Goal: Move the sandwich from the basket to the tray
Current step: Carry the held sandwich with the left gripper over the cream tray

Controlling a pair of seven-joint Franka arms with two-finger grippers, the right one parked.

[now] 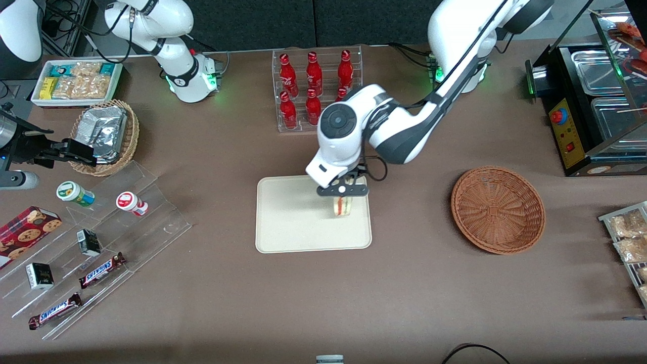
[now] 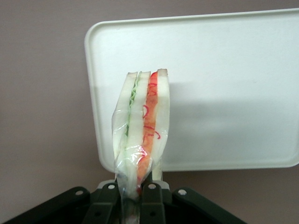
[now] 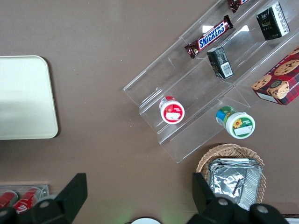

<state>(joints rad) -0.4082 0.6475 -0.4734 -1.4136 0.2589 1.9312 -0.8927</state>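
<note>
My left gripper (image 1: 342,198) hangs over the cream-beige tray (image 1: 288,222), near the edge that faces the basket, shut on the sandwich (image 1: 342,206). The wrapped sandwich (image 2: 140,126), white bread with a green and a red-orange filling stripe, sticks out from between the black fingers (image 2: 152,200), with the tray (image 2: 224,84) below it. Whether it touches the tray I cannot tell. The reddish-brown woven basket (image 1: 498,209) lies toward the working arm's end of the table, with nothing in it.
A clear rack of red bottles (image 1: 313,88) stands farther from the front camera than the tray. Toward the parked arm's end are a tan wicker basket with foil packets (image 1: 103,134), a clear stepped stand (image 1: 96,242) with snacks, and a white bin (image 1: 76,83). A food warmer (image 1: 591,101) and snack packets (image 1: 629,242) lie toward the working arm's end.
</note>
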